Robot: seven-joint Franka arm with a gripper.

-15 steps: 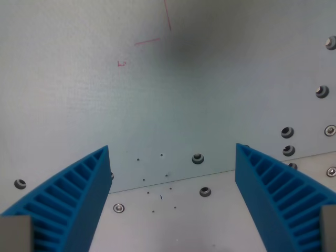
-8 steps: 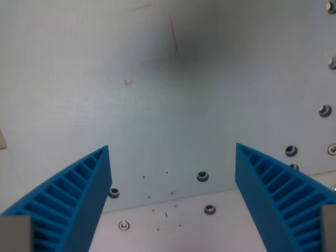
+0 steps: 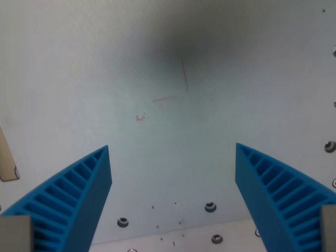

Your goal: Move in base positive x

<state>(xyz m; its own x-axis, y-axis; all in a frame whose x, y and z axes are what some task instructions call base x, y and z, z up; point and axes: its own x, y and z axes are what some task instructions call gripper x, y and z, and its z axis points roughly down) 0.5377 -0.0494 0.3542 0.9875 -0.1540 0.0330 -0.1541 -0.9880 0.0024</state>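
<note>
Jaws spread wide, empty, over a pale panel [image 3: 79, 79] with red marks [image 3: 163, 98] and screws [image 3: 210, 207].

From my feed I count two blue ribbed fingers [image 3: 68, 202] of the claw [image 3: 172, 197], one at each lower corner. On the pale tabletop [image 3: 79, 79] I make out four clear screws [image 3: 210, 207], with a few more cut off at the right and bottom edges that I cannot count surely. There are three red pen marks [image 3: 184, 73], a handful of tiny dark specks [image 3: 175, 203] too small to number, and one tan strip [image 3: 8, 160] at the wrist view's left.
</note>
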